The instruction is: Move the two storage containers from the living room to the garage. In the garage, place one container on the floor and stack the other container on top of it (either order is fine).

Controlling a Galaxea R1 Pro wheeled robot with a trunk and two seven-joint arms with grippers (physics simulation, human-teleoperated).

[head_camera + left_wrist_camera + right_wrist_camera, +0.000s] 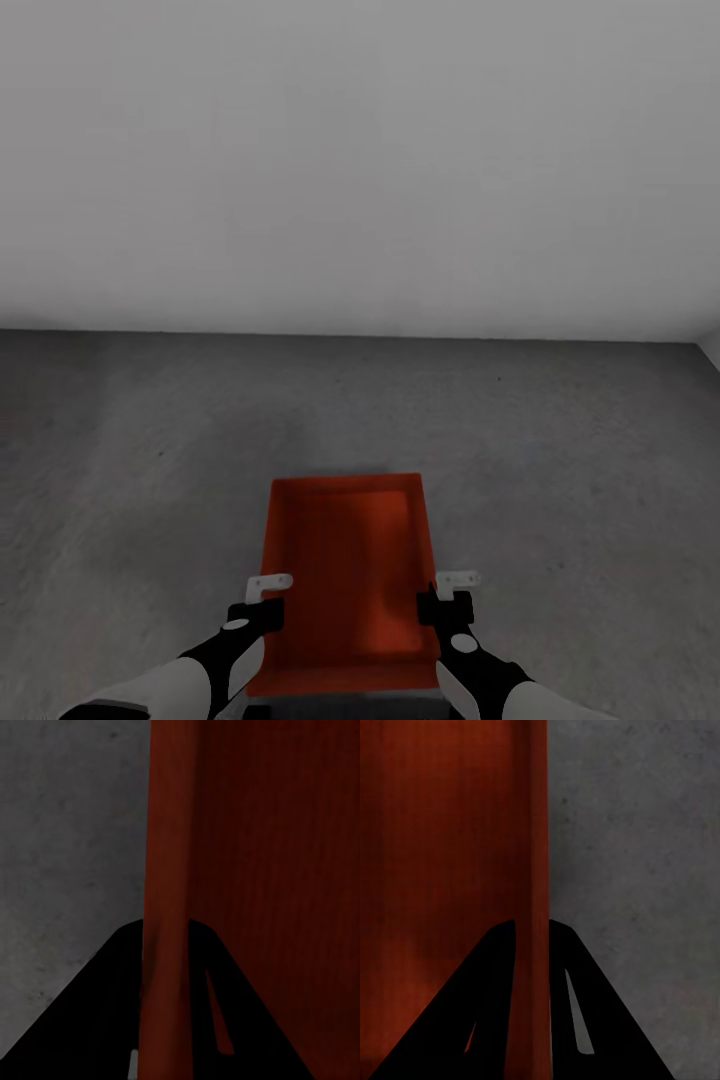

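— Where is the bin?
— The storage container (pixel 345 580) is held over the grey concrete floor (pixel 560 460), facing a white wall (pixel 360 150).
— And the grip?
— The left gripper (pixel 262 600) pinches its left wall (pixel 169 907); the right gripper (pixel 447 595) pinches the right wall (pixel 534 870), fingers (pixel 472 1020) nearly closed. Whether it touches the floor is unclear.

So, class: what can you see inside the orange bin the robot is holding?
The bin looks empty: bare orange bottom and inner walls. The left gripper and right gripper clamp its side walls. Its near end is within the picture, so its whole length is seen.
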